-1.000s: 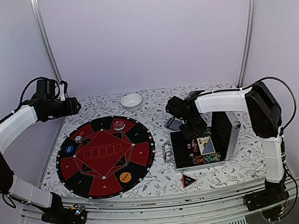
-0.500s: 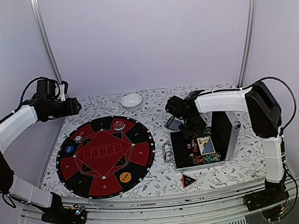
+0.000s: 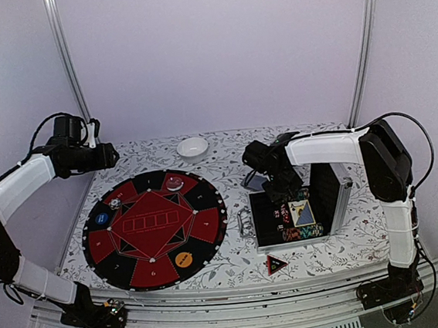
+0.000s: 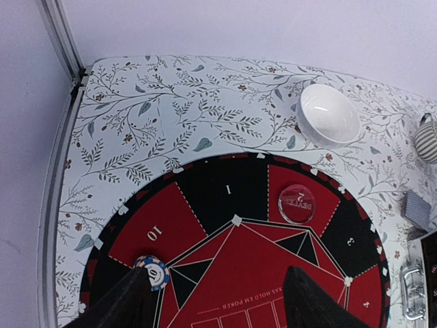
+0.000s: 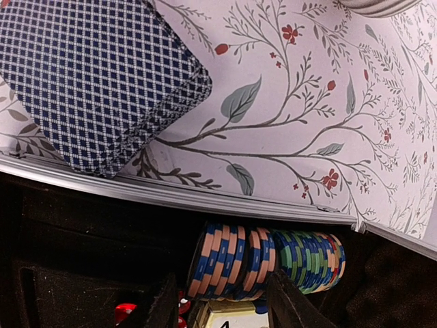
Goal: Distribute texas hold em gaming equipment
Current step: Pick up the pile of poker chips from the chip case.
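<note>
My right gripper (image 5: 222,301) reaches down into the open case (image 3: 269,225). It is open, its fingers standing either side of a row of orange-and-blue poker chips (image 5: 232,263). A small gap shows at the left finger. Green and blue chips (image 5: 311,260) lie right beside that row. A deck of patterned-back cards (image 5: 95,75) lies on the tablecloth just outside the case rim. My left gripper (image 4: 218,304) hovers open over the round poker mat (image 4: 225,195), holding nothing. On the mat are a blue-white chip (image 4: 153,273), a clear dealer button (image 4: 297,203), a blue disc (image 3: 102,218) and an orange disc (image 3: 184,260).
A white bowl (image 3: 192,147) stands at the back of the table. A ribbed grey cup (image 4: 427,140) is to its right. The case lid (image 3: 326,188) stands upright by my right arm. A red triangular marker (image 3: 276,264) lies near the front edge.
The right gripper has stayed in place inside the case, but its jaws narrowed a touch. The left arm has not moved.
</note>
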`<action>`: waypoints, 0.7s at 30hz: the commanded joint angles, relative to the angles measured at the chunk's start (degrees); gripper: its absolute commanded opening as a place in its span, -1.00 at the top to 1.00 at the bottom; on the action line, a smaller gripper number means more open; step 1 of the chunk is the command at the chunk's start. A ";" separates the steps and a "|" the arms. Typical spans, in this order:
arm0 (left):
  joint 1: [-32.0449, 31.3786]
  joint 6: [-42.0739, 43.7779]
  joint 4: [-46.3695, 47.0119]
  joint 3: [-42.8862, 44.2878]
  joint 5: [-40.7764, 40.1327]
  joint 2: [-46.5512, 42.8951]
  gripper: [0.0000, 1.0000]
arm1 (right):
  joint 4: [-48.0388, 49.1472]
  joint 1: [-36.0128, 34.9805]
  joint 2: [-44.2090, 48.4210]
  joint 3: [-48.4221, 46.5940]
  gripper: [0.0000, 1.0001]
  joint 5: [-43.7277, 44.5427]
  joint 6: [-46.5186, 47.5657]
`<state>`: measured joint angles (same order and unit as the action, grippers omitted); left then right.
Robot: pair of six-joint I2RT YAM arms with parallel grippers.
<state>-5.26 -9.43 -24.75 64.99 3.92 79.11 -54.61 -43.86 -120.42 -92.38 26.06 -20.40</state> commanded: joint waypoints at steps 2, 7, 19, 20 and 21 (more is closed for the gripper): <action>-0.60 0.64 -0.21 0.59 0.73 0.39 -0.37 | -0.36 0.17 -0.43 -1.00 0.05 2.42 -0.92; -0.58 0.72 -0.21 0.57 0.86 0.67 -0.37 | -0.71 0.16 -0.51 -0.93 -0.02 3.02 -1.04; -0.62 0.89 -0.30 0.50 1.01 0.54 -0.37 | 1.25 0.56 -0.34 1.32 0.06 0.15 -1.05; -0.62 0.90 -0.34 0.49 0.92 0.48 -0.37 | 1.26 0.54 -0.32 1.44 0.06 0.13 -1.04; -0.59 0.91 -0.37 0.53 0.95 0.40 -0.37 | 1.18 0.65 -0.34 1.57 0.06 0.20 -0.98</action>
<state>-5.26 -9.39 -24.75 64.99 4.27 79.22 -54.11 -43.79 -120.42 -91.74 26.85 -20.99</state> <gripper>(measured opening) 0.686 0.473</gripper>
